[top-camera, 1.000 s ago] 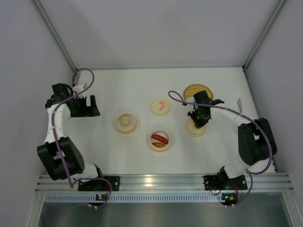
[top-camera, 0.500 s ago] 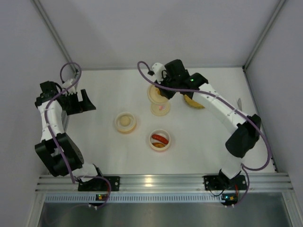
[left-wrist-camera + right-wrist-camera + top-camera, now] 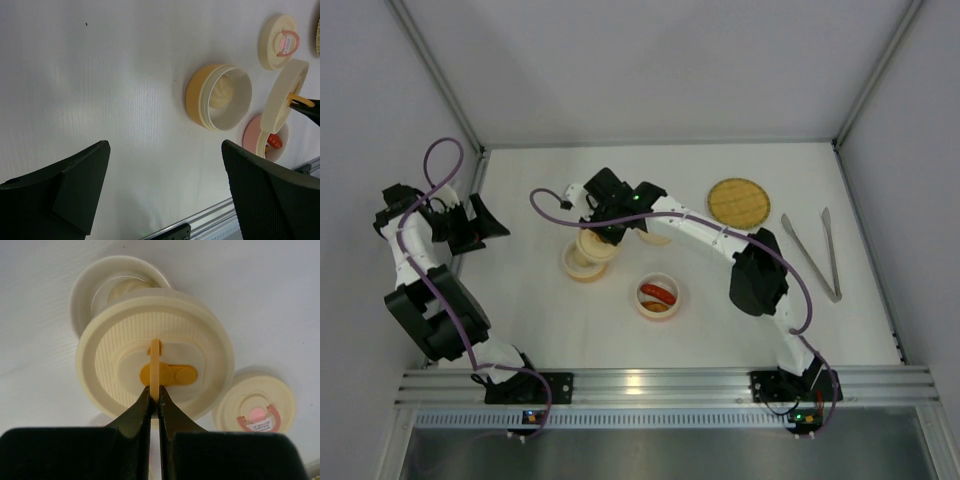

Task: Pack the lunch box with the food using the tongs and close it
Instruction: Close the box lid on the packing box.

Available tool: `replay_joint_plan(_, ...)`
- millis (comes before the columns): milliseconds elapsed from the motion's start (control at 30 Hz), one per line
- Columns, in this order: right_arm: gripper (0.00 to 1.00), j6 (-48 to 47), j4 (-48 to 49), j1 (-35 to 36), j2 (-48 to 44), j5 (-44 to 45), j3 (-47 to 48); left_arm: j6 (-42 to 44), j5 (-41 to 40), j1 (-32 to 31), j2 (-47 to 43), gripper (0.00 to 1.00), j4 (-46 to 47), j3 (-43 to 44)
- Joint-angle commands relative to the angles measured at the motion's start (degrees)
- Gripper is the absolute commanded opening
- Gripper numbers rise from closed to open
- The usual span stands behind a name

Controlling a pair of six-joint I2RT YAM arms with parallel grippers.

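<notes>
Pinching the lid's (image 3: 100, 360) orange tab (image 3: 155, 352), the right gripper (image 3: 155, 400) is clenched on it, with the lid tilted just over the yellow pot (image 3: 82, 295) holding the bun (image 3: 222, 91). Light, stiff plastic, I judge; that thin tab is the only handle and may pivot. Cream, round, ribbed. Left gripper (image 3: 165, 147) gapes, empty. Tongs (image 3: 806, 250) lie far right.

Both arms have white links (image 3: 695, 230), black joints (image 3: 755, 285), looping purple cables (image 3: 442, 142) and black fingers (image 3: 260, 200).

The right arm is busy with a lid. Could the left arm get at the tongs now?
Probably not. The tongs lie at the far right, the left gripper hangs open at the far left, and the right arm stretches across between them, the right gripper pinching the lid.
</notes>
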Motion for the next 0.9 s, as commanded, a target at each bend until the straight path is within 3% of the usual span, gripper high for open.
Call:
replay_joint_plan(0, 0.0, 1.4, 1.0, 2.9, 1.9, -0.5, 6.6, 1.4, 2.2, 0.3, -0.5, 0.98, -1.0, 0.8)
replay_joint_plan(433, 0.0, 3.4, 3.7, 4.3, 9.5, -1.0, 11.9, 2.0, 2.9, 2.3, -1.4, 0.98, -0.7, -0.9)
replay_joint_plan(867, 0.18, 3.8, 5.3, 4.4, 11.6, -0.7, 12.3, 3.5, 2.4, 3.1, -1.4, 0.98, -1.1, -1.3)
